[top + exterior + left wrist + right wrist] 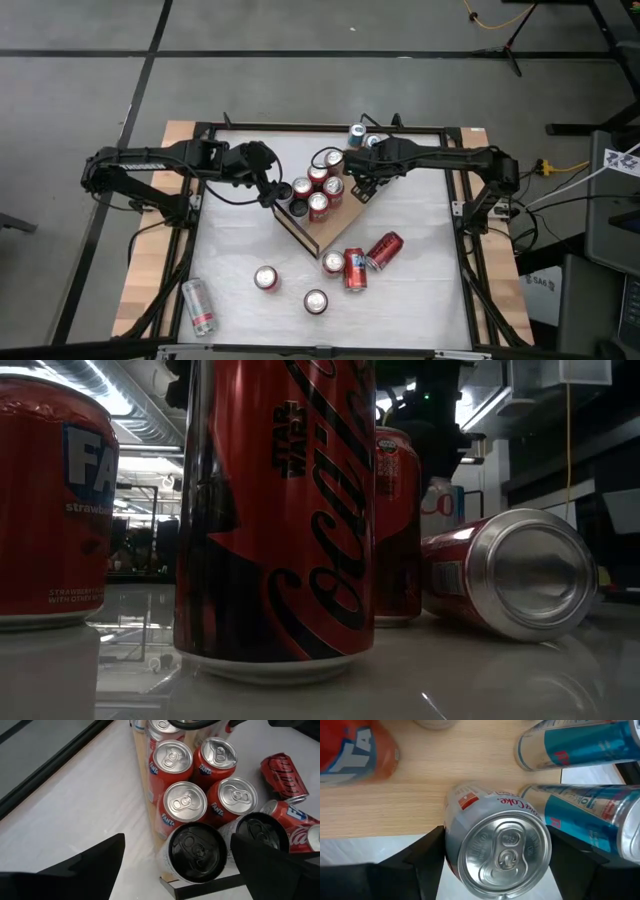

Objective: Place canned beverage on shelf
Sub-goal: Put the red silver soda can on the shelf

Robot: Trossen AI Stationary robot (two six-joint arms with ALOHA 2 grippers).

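Closest to the low camera stands a tall red and black Coca-Cola can [275,520] on the worktop [240,250], with a red Fanta can [50,500] off to one side and a red can lying on its side [510,575], its silver base turned to the lens.

From above, the shelf [335,215], a light-wood board set at an angle, sits between the two arms. The right pincer [492,845] is at the shelf's far corner, its dark fingers [427,852] standing on both sides of a silver Diet Coke can [497,847] whose base is on the wood; whether they press on it I cannot tell. Just beyond this pincer two blue and silver cans [585,742] are seen.

The left pincer [175,865] hangs released at the shelf's opposite corner, fingers wide apart and touching nothing. Directly ahead of it are two black-topped cans [197,851] at the board's end, and past those a cluster of red Fanta cans [185,805] standing upright together on the shelf. Farther from both pincers, toward the worktop's near edge, more loose cans are scattered, among them a silver can on its side [198,305] near the left corner.
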